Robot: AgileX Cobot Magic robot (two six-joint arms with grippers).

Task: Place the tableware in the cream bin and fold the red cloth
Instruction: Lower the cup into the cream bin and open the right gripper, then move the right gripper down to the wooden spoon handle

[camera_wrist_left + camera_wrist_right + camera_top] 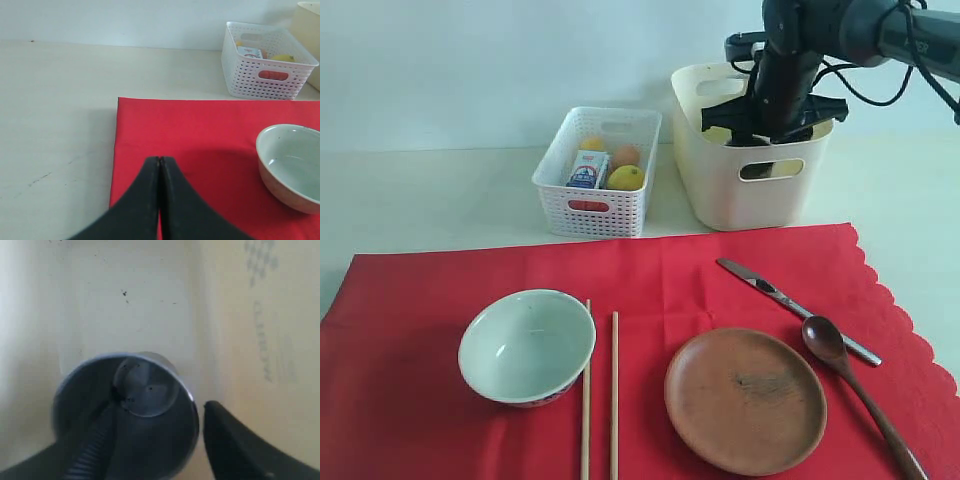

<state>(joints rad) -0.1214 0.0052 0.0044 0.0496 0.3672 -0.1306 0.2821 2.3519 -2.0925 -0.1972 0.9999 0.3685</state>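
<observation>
My right gripper point(775, 128) reaches down into the cream bin point(720, 195). In the right wrist view the steel cup point(150, 385) stands on the bin floor point(145, 300). One finger is inside the cup, the other finger point(235, 440) is outside with a gap to the rim, so the gripper point(162, 407) is open. On the red cloth point(670, 275) lie the pale green bowl point(527, 345), two chopsticks point(614, 400), the brown plate point(745, 398), the knife point(790, 305) and the wooden spoon point(855, 385). My left gripper point(160, 160) is shut, empty, over the cloth's point(190, 130) edge, beside the bowl point(292, 165).
A white lattice basket point(595, 205) with food items stands left of the cream bin, behind the cloth. It also shows in the left wrist view as the basket point(260, 75). Bare pale table point(55, 115) lies beside the cloth's edge.
</observation>
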